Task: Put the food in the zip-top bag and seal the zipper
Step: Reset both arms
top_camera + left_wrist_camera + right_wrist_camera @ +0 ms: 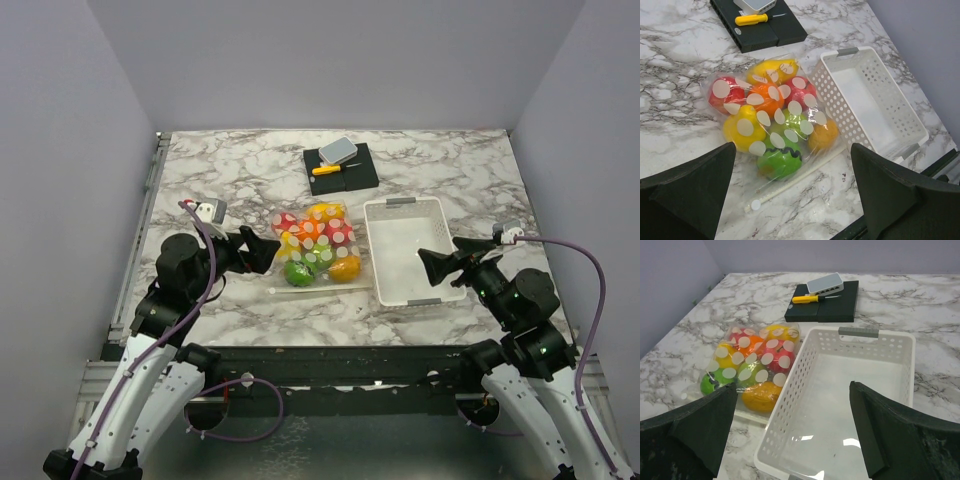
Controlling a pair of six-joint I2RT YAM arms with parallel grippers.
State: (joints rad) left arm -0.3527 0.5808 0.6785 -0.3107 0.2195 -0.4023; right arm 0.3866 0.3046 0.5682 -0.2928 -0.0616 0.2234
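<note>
Seven or so glossy toy fruits (771, 98), red, orange, yellow and green, sit packed inside the clear polka-dot bag (816, 116), which lies flat on the marble worktop (230, 170) near its middle. The bag's pale zipper strip (799, 176) runs along the edge closest to the arms, next to the green fruit and an orange one; whether it is pressed shut cannot be made out. The bag's right side lies just beside the long left wall of a white slatted basket (372, 245), which stands with nothing in it. Behind both, toward the far wall, a yellow-handled screwdriver (328, 168) and a small grey box (338, 150) rest on a black pad (362, 172). The left pincer (268, 250) is just left of the bag and points at it, its two dark fingers spread wide and holding nothing. The right pincer (428, 268) is at the basket's right wall and faces into it, its fingers likewise spread wide with nothing between them; whether it touches the rim cannot be told.
</note>
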